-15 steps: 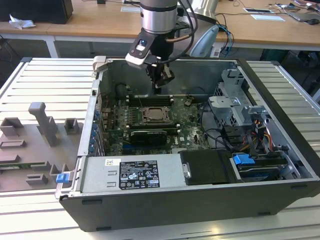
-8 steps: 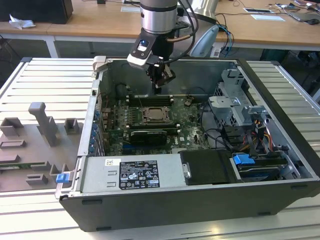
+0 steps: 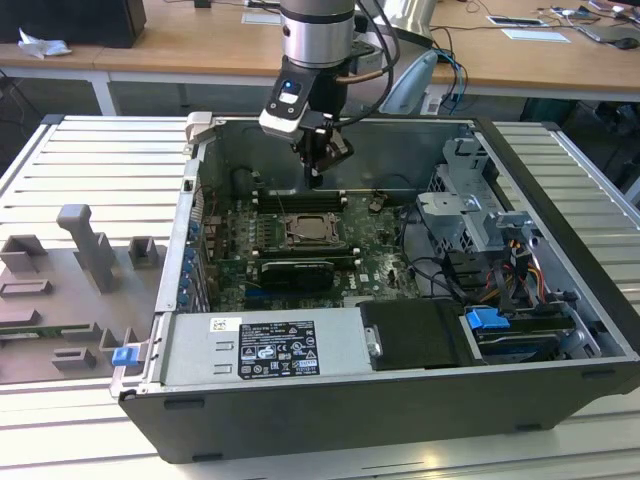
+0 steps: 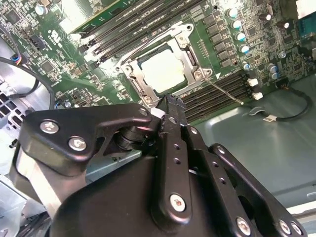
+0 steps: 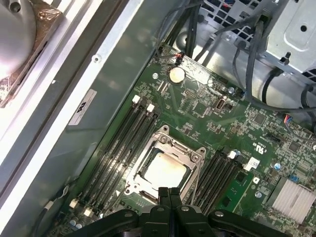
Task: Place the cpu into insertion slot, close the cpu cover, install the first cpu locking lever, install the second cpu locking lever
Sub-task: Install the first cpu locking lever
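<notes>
One end effector (image 5: 170,191), narrow and empty, over the cpu (image 5: 165,170) inside the lowered cpu cover (image 5: 174,146).

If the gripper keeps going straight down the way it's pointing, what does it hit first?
The gripper would likely meet the cpu cover rim first; depth is unclear, so maybe the memory slots beside it.

Clear way down onto the insertion slot (image 5: 195,158) — low memory slots (image 5: 121,148) flank it (cables (image 3: 430,270) crowd the drive cage (image 3: 465,200)).
</notes>
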You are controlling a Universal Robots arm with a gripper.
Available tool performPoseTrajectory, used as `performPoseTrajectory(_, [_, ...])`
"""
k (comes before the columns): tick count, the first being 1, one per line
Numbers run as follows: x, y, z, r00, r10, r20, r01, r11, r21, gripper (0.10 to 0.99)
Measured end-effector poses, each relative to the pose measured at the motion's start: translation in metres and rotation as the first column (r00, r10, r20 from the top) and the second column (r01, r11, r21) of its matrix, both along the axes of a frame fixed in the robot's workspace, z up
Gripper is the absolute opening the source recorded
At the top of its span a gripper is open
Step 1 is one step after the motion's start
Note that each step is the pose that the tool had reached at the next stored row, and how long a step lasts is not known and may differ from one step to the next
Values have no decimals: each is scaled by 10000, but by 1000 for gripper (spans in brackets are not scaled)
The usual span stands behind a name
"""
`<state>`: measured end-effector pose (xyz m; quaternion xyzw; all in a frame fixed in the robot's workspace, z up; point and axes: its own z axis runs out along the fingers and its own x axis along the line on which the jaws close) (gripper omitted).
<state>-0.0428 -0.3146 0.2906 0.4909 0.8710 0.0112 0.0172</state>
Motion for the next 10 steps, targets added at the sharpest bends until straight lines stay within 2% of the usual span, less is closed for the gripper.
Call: performPoseTrajectory(10, [0,0,0,9968,795,0,-795,9968,0,106])
